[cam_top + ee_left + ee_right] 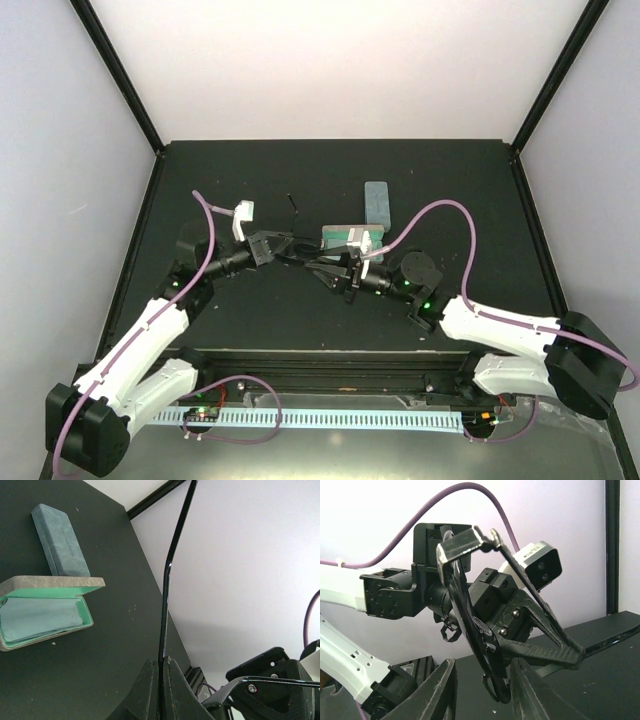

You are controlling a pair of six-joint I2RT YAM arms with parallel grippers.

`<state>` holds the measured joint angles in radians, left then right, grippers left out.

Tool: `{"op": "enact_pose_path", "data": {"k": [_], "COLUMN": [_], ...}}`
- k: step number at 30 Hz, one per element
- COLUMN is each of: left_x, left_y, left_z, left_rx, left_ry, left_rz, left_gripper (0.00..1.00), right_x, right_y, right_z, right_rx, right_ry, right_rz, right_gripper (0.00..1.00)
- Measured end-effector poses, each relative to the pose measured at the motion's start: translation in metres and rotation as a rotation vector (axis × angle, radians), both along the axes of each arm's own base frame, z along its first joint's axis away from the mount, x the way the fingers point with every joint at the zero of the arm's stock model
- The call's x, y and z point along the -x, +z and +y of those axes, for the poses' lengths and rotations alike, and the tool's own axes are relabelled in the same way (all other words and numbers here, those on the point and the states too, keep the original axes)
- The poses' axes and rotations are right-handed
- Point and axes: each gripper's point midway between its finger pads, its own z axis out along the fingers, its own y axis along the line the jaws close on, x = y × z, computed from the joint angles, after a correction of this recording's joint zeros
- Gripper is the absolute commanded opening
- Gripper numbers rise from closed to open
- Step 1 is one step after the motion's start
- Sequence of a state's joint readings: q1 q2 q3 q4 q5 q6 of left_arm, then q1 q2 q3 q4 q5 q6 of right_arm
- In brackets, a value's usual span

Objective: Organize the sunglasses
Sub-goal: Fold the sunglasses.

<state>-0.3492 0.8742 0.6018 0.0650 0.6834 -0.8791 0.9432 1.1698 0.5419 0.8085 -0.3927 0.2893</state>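
the black table point(450, 180) fills the middle of the top view, and the 2 white arms meet at its centre. the left gripper point(160, 680) sits at the bottom of the left wrist view. its fingers are pressed together on 1 thin temple point(166, 580) of the all-black folding sunglasses point(461, 597), which are lifted off the table. that temple runs straight up the frame from the pinch.

the right gripper point(482, 680) sits at the bottom of the right wrist view with its fingers spread. the frame's lower edge hangs between them, with a gap showing on each side.

the open beige hard case with mint lining point(50, 581) lies at left centre of the left wrist view. a light blue cloth point(35, 617) lies inside it. the closed blue-grey oblong case point(59, 540) sits above it.

in the top view the open case lies just above both claws and slightly right of them, with its long axis across the frame. the right arm looks the nearer, so i judge the carry is short and goes up the frame and rightward. the glasses' long axis would need to turn to run along the case.
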Motion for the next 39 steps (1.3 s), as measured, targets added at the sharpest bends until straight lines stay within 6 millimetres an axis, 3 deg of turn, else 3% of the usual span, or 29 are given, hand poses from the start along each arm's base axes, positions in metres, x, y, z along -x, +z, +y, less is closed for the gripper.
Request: {"op": "enact_pose_path", "data": {"k": [12,21,32,39], "left_x": [0.006,0.011,0.011,0.007], "left_y": [0.007,0.025,0.059,0.051], "left_z": [-0.002,-0.002,-0.001,-0.002], "left_rx": [0.021,0.028,0.018,-0.003], "left_ry": [-0.018,-0.031,-0.036,-0.032], "left_rz": [-0.011,-0.066,-0.173,-0.15], "left_gripper": [0.05,0.3,0.36,0.39], "right_x": [0.003,0.012,0.031,0.036], "right_y": [0.006,0.014,0.044,0.045], "right_z": [0.011,-0.001,-0.028,-0.031], "right_rx": [0.026,0.063,0.061,0.079], "right_ry": [0.033,0.016,-0.018,-0.016], "right_rz": [-0.053,-0.159,-0.362,-0.437], "right_gripper": [0.01,0.01,0.01,0.01]}}
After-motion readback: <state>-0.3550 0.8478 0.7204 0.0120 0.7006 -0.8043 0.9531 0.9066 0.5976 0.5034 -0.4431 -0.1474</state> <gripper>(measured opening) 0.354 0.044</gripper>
